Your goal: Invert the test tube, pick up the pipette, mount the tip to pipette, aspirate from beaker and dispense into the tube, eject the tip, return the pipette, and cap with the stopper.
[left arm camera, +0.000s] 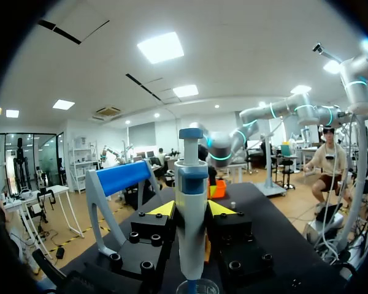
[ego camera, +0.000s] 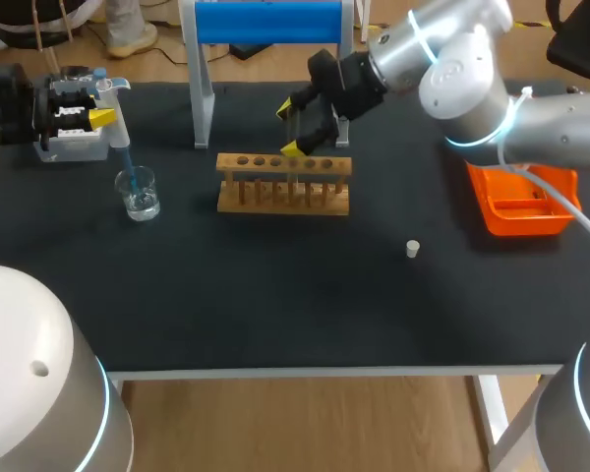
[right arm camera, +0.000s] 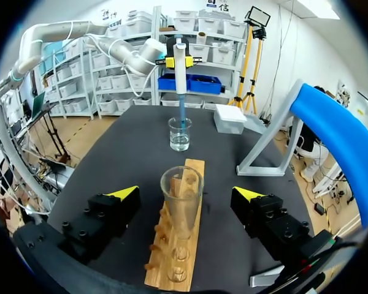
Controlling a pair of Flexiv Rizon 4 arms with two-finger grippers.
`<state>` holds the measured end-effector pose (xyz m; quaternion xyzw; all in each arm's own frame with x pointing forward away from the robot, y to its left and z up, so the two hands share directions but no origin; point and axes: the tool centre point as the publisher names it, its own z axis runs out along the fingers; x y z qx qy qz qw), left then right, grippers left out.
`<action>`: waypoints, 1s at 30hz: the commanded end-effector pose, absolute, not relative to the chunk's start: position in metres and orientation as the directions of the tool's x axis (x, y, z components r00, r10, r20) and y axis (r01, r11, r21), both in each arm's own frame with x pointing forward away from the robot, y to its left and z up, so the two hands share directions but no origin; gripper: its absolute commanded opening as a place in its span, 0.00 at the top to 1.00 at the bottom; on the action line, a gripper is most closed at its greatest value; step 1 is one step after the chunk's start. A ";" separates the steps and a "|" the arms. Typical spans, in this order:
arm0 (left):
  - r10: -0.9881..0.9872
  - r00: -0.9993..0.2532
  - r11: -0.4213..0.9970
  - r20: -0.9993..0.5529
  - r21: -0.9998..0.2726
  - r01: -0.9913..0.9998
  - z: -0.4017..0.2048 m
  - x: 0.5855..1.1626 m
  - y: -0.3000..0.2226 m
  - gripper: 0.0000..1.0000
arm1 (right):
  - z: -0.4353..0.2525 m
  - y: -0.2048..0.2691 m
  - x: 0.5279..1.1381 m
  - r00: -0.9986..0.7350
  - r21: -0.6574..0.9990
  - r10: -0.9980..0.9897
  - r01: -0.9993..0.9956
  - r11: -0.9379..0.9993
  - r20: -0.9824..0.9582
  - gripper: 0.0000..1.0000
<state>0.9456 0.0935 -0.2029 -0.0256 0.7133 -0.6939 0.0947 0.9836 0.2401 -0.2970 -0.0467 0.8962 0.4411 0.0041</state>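
Observation:
My left gripper [ego camera: 96, 103] is shut on the white-and-blue pipette [left arm camera: 192, 214], holding it upright at the table's far left. Its blue tip [ego camera: 127, 162] dips into the glass beaker [ego camera: 138, 193], which holds clear liquid. My right gripper [ego camera: 290, 129] hangs open over the wooden rack [ego camera: 283, 184]. In the right wrist view a clear test tube [right arm camera: 181, 196] stands mouth up in the rack, between the spread fingers and touching neither. Far ahead of it are the beaker [right arm camera: 180, 134] and the pipette [right arm camera: 180, 67]. A small white stopper [ego camera: 411, 249] lies on the mat to the right.
An orange tray [ego camera: 521, 202] sits at the right edge under my right arm. A blue-topped stand [ego camera: 265, 22] rises at the back, behind the rack. A white box [ego camera: 74, 147] rests below my left gripper, behind the beaker.

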 end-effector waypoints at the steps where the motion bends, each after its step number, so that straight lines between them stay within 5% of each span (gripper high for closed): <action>1: -0.167 -0.981 0.037 -0.100 -0.995 0.095 -0.202 0.945 0.094 1.00 | -0.296 0.238 0.981 -0.996 0.788 -0.076 -0.086 0.609 -0.050 0.00; 30: -0.170 -0.980 0.045 -0.104 -0.994 0.097 -0.194 0.942 0.089 1.00 | -0.296 0.238 0.981 -0.996 0.788 -0.076 -0.086 0.609 -0.050 0.00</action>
